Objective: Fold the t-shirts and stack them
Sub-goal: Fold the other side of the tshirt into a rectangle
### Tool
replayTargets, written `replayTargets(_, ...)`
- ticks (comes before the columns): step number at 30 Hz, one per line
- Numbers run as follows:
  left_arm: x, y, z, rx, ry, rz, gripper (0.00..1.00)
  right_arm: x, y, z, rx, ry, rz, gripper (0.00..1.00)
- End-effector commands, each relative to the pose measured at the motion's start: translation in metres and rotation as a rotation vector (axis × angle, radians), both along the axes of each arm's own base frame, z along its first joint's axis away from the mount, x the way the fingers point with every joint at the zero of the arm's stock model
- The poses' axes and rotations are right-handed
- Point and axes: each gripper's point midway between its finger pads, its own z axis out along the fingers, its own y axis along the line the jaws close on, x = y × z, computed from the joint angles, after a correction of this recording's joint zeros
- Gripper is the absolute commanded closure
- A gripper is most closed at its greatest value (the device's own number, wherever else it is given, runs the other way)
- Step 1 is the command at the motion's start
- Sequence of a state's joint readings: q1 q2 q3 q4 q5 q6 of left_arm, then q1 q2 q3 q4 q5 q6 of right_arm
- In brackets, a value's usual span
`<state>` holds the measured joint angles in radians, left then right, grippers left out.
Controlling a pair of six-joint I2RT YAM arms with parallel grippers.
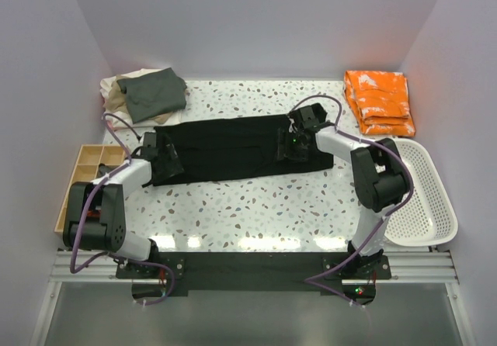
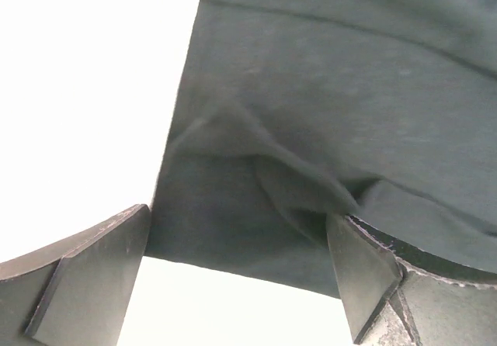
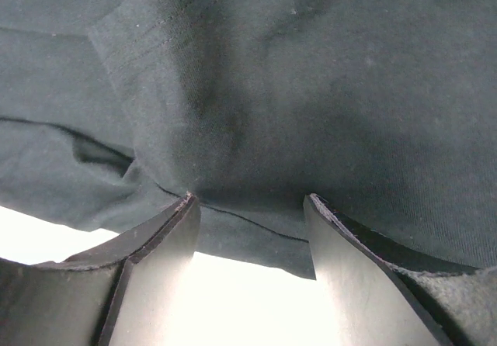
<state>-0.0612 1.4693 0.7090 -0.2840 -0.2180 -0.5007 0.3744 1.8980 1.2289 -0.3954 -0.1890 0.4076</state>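
A black t-shirt (image 1: 233, 148) lies folded into a long strip across the middle of the table. My left gripper (image 1: 165, 162) is low over its left end and stands open. In the left wrist view the wide-apart fingers (image 2: 85, 268) frame the near edge and a loose fold of the black cloth (image 2: 311, 105). My right gripper (image 1: 289, 146) rests on the strip's right part, open. Its fingertips (image 3: 175, 222) touch the black cloth (image 3: 311, 90) at the near hem, with nothing clamped between them. Folded grey-green (image 1: 154, 94), tan and cream t-shirts sit stacked at the back left.
An orange folded cloth (image 1: 379, 102) lies at the back right. A white plastic basket (image 1: 435, 206) stands at the right edge. A wooden compartment tray (image 1: 87, 160) sits at the left edge beside the left arm. White walls close in the table.
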Motion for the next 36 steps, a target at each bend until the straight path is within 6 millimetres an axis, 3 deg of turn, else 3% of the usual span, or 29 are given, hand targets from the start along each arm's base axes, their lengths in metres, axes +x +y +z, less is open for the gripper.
replayTargets(1, -0.017, 0.020, -0.001, 0.082, 0.036, 0.083, 0.00, -0.027, -0.046, -0.029, -0.192, 0.067, -0.079, 0.38)
replayTargets(8, -0.023, 0.028, 0.004, 0.116, 0.029, 0.120, 0.00, -0.049, -0.062, -0.030, -0.231, 0.076, -0.108, 0.38)
replayTargets(11, -0.020, 0.032, 0.013, 0.136, 0.014, 0.138, 0.00, -0.043, -0.056, -0.017, -0.187, 0.009, -0.095, 0.38)
replayTargets(14, -0.007, 0.029, 0.036, 0.114, -0.079, 0.139, 0.00, -0.035, -0.050, 0.010, -0.143, -0.063, -0.074, 0.37)
replayTargets(15, 0.002, 0.026, 0.054, 0.093, -0.159, 0.135, 0.00, -0.033, -0.048, 0.018, -0.133, -0.082, -0.066, 0.37)
replayTargets(19, 0.018, 0.015, 0.096, 0.039, -0.314, 0.082, 0.00, -0.022, -0.045, 0.054, -0.103, -0.174, -0.061, 0.35)
replayTargets(23, 0.038, -0.012, 0.121, -0.065, -0.408, -0.041, 0.00, -0.016, -0.047, 0.073, -0.104, -0.219, -0.080, 0.35)
replayTargets(26, 0.057, -0.034, 0.132, -0.144, -0.471, -0.142, 0.00, -0.011, -0.060, 0.073, -0.164, -0.233, -0.141, 0.34)
replayTargets(29, 0.074, -0.050, 0.130, -0.201, -0.477, -0.204, 0.00, -0.010, -0.063, 0.071, -0.182, -0.226, -0.155, 0.34)
replayTargets(30, 0.081, -0.054, 0.121, -0.217, -0.464, -0.211, 0.00, -0.009, -0.065, 0.071, -0.186, -0.225, -0.164, 0.34)
replayTargets(36, 0.123, -0.091, 0.122, -0.361, -0.535, -0.337, 0.00, 0.001, -0.081, 0.067, -0.233, -0.231, -0.268, 0.32)
